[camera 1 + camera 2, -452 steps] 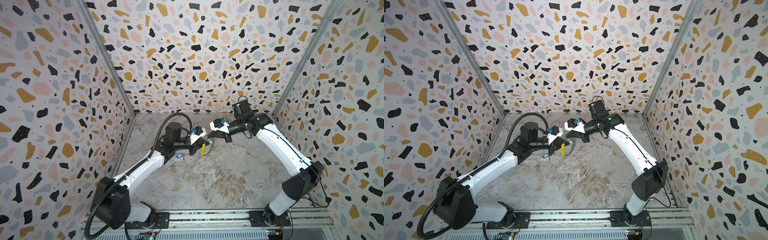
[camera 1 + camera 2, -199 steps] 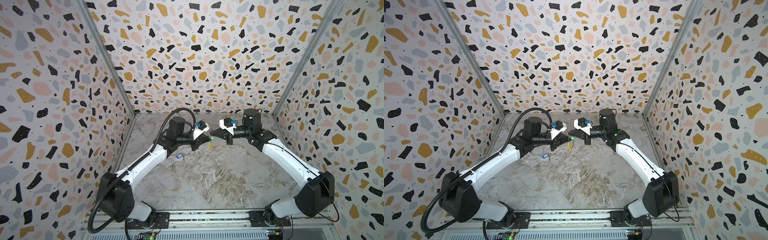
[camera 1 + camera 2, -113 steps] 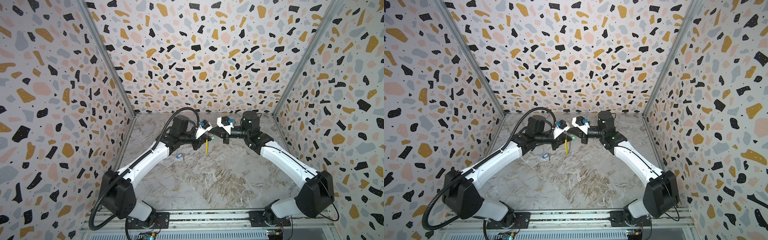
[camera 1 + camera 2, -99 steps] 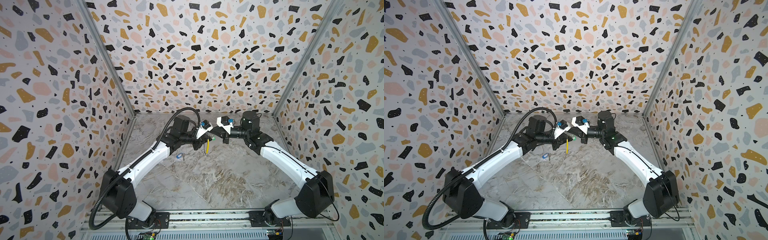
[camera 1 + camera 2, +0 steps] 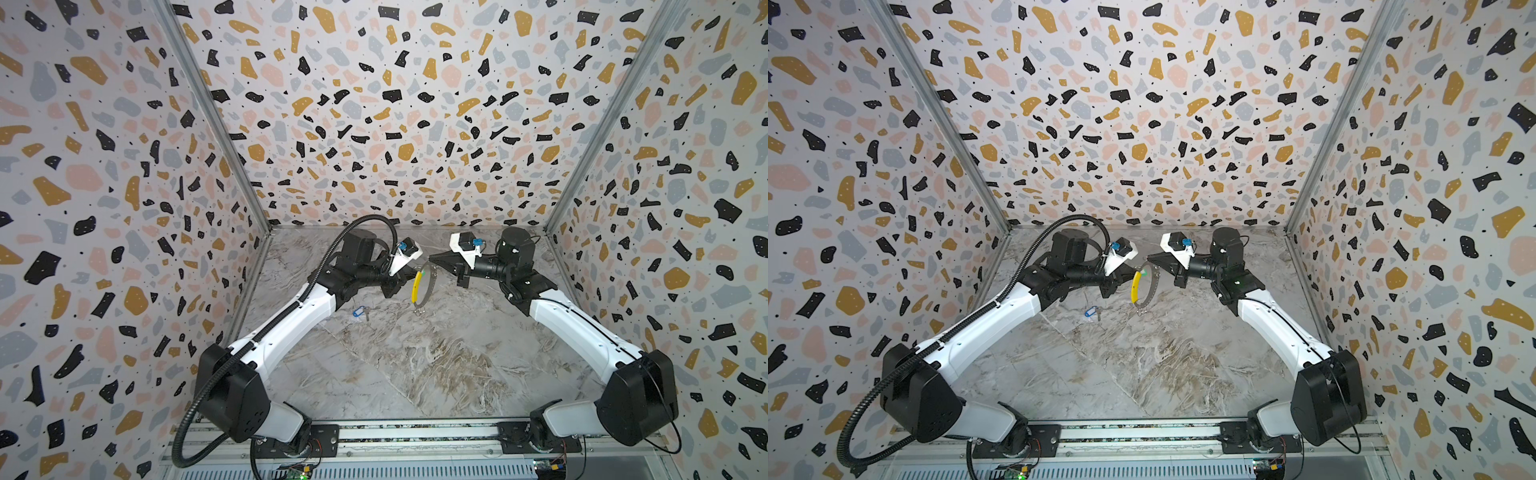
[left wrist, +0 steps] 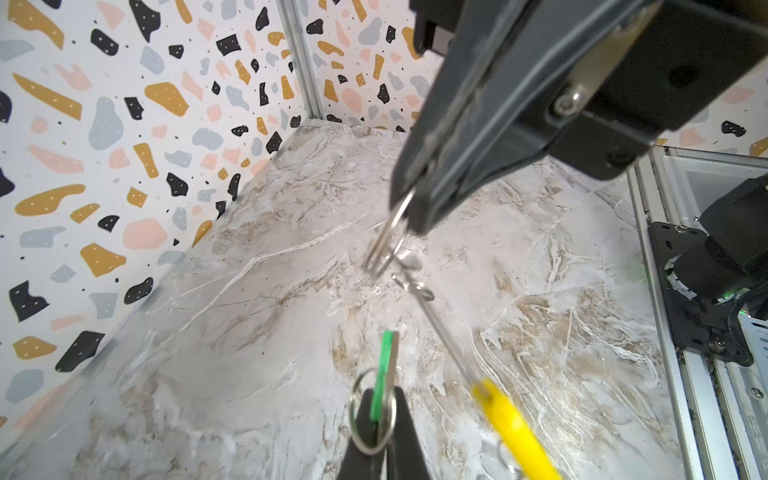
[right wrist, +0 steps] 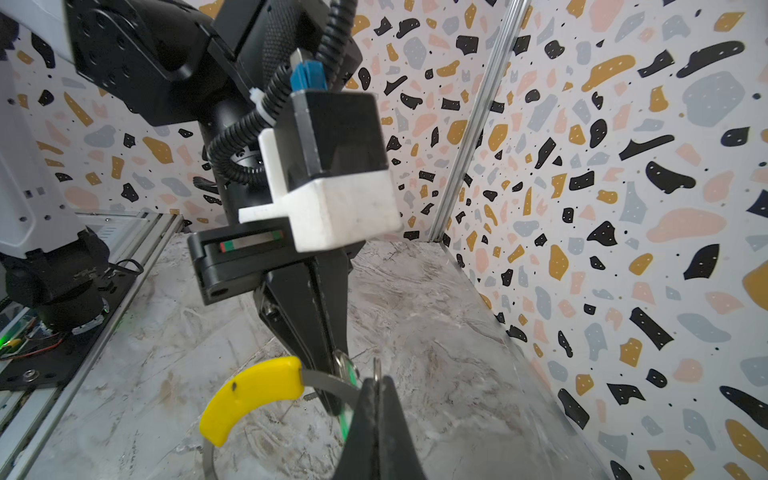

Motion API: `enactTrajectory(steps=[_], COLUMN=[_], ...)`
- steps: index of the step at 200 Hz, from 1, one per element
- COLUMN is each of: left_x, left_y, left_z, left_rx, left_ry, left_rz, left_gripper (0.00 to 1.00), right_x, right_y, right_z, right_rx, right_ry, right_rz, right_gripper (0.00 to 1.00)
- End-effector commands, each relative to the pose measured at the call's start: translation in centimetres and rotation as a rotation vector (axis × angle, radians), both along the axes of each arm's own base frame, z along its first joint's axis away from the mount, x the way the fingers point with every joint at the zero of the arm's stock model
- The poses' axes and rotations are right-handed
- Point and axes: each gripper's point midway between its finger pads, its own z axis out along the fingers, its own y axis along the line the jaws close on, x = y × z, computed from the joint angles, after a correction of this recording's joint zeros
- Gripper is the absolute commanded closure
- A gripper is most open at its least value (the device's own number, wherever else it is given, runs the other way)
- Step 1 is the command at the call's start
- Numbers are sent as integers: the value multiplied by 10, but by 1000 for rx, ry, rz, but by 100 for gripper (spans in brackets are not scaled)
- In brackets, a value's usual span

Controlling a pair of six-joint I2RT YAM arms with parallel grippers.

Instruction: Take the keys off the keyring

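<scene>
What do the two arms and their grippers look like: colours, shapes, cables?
The left arm and right arm have white links and black joints. The left gripper and right gripper are black, with flat fingers tapering to a point. Each wrist carries a white mount with a black camera and a blue plug. A black ribbed hose runs along the left arm.

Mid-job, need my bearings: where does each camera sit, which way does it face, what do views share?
Both top views: high over the front rail, facing down toward the back wall; both arms whole, keyring between left hand and right hand.
Left wrist: on left arm, facing past its own hand at the right hand.
Right wrist: on right arm, facing past its own hand at the left hand.
Shared: both wrist views show the yellow sleeve and green tag.
</scene>
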Motion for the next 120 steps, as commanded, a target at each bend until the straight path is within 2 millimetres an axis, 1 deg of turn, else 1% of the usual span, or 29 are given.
enactTrajectory(steps=[1, 19, 41, 64, 87, 120], left_x=[8, 17, 26, 35, 43, 58], left_y=[12, 15, 17, 23, 25, 32], left_z=[-11, -20, -36, -66, -96, -128], left_rx=[28, 46, 73, 101, 106, 82], left_ry=[7, 21, 53, 94, 140, 172], left_rz=[48, 78, 117, 177, 235, 355], left_gripper=[100, 100, 100, 100, 100, 100], right_x=[-8, -11, -3, 11, 18, 26], right_y=[-4, -7, -15, -28, -35, -45], right_z=[15, 12, 3, -9, -28, -52], right_rx=[37, 38, 27, 6, -72, -151], right_ry=[-43, -49, -24, 6, 30, 65], right_rz=[33, 38, -6, -78, -143, -229], right_gripper=[100, 100, 100, 100, 100, 100])
